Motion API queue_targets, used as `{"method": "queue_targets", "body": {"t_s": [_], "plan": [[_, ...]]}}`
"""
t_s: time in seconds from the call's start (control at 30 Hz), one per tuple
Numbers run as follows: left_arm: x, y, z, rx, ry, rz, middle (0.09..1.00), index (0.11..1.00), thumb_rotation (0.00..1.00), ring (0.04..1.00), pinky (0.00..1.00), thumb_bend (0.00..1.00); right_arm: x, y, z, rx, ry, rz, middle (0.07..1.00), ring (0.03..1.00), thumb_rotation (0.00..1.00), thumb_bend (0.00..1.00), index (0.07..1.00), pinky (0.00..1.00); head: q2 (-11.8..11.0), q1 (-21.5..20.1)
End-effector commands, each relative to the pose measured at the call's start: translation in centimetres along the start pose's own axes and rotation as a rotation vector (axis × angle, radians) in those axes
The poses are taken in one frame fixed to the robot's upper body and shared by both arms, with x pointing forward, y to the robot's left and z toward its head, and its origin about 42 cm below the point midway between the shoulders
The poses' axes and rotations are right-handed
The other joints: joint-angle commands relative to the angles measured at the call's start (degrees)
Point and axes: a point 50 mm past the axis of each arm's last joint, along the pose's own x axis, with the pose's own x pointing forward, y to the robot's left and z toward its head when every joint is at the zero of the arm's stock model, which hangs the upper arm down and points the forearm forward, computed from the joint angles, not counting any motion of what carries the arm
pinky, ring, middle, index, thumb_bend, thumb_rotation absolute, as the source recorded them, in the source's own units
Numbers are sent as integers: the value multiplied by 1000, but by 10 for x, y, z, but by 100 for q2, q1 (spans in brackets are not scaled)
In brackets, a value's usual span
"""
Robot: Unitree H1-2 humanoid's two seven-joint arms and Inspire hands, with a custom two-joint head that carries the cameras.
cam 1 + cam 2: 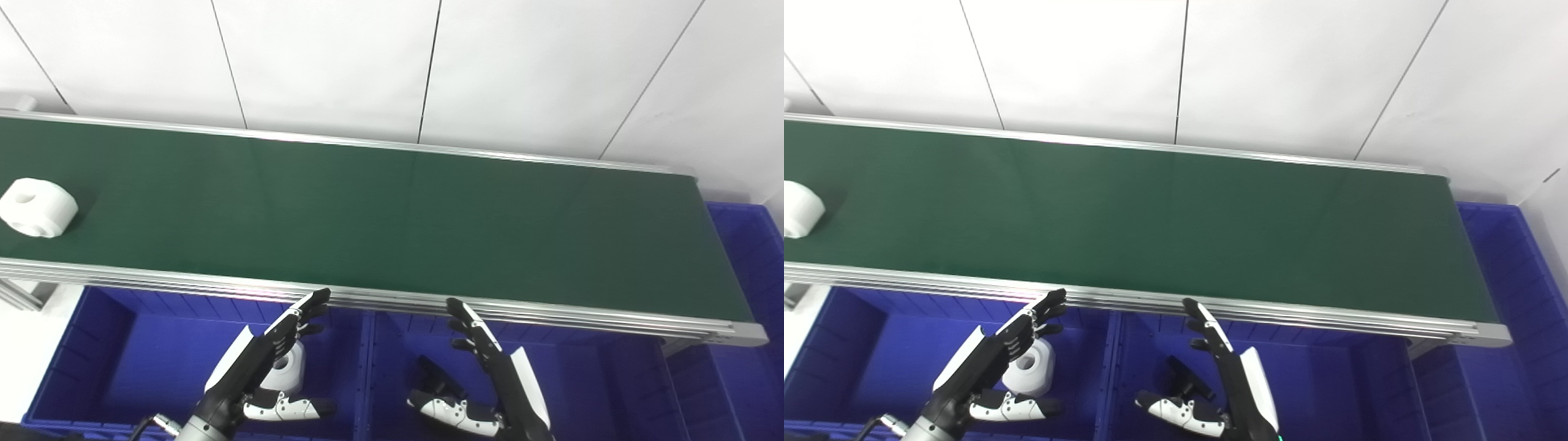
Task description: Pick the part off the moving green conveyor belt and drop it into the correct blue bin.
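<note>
A white cylindrical part [38, 207] with a hole in its top lies on the green conveyor belt [392, 220] at the far left. In the right eye view the part [799, 209] is cut by the left edge. My left hand [269, 361] is open and empty, held above the left blue bin [153, 361]. My right hand [484, 373] is open and empty above the middle blue bin [588, 380]. Both hands are below the belt's near rail, far from the part on the belt.
A white roll-shaped part [1032, 366] lies in the left bin, partly behind my left hand. A black part [1185, 376] lies in the middle bin by my right hand. A third blue bin [750, 275] stands past the belt's right end. A white panelled wall is behind.
</note>
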Motion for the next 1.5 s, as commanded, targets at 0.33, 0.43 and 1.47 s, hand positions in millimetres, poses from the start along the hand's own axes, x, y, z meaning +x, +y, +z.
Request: {"method": "queue_targets", "body": {"t_s": [0.33,0.43,1.47], "plan": [[8,-7,0,-29,-40,16,946,923,255,907,815,715,-5,-9,-13,-11,-22,-9,905,882,229,729,929,806,-533,1278],[12,-11,-3,-34,-32,25,929,903,268,889,800,760,-6,-13,-19,-2,-25,-10,915,890,235,708,942,820,-686,1584],[36,26,51,74,-231,13,913,896,293,868,773,797,9,-14,-28,-8,-66,-27,926,890,219,628,960,771,-668,1467]]}}
